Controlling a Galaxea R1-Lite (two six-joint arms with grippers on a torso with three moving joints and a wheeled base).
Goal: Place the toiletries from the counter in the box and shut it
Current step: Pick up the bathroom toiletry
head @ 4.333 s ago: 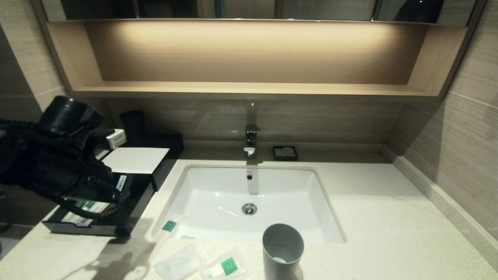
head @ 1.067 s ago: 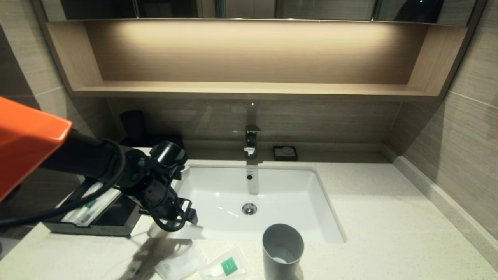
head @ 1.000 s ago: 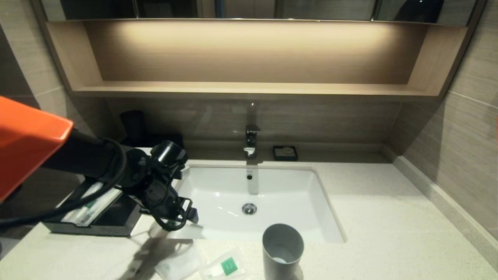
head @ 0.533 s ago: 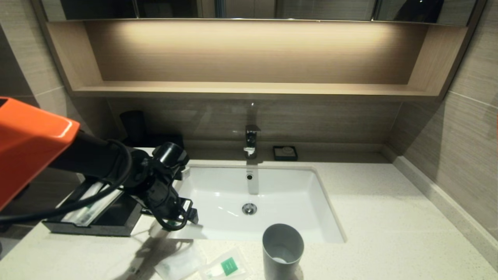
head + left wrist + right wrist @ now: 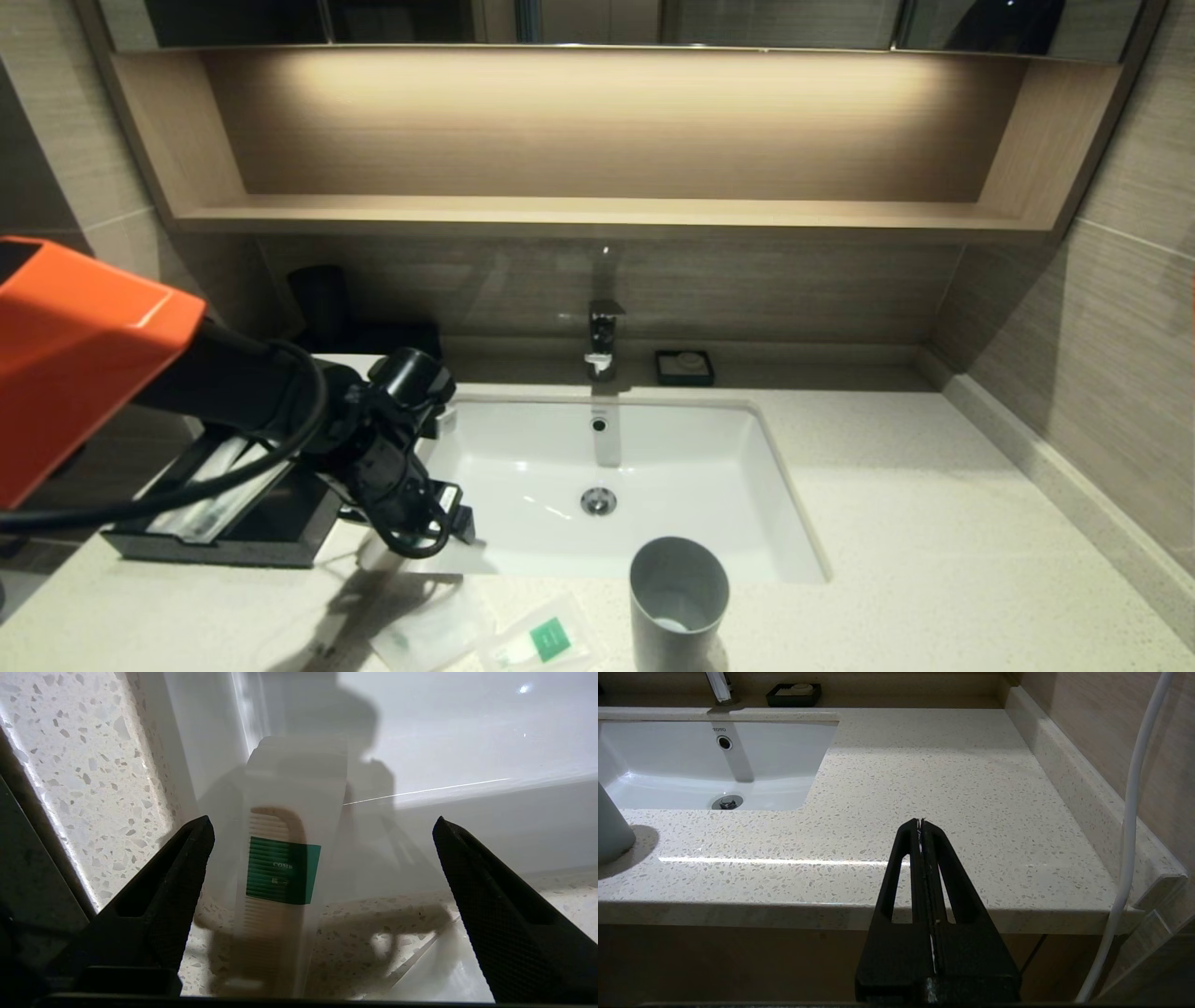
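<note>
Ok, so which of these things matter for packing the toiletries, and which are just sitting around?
For the job: wrapped comb, below the open left gripper; plain sachet; green-square sachet; black box, drawer open.
Just lying about: grey tumbler; soap dish; faucet; right gripper, shut, parked off the counter.

Counter (image 5: 896, 485): off-white speckled stone, white basin (image 5: 523, 457) sunk at frame centre. Black box (image 5: 280, 537) is seen at lower left, drawer pulled out. Grey tumbler (image 5: 679, 597) stands at the basin's front edge, lower centre. Two flat sachets (image 5: 523, 639) lie at the bottom edge, apparently overlapping. A wrapped comb (image 5: 280, 872) lies across the basin's front-left rim. Small black soap dish (image 5: 684, 367) sits at the back wall.
</note>
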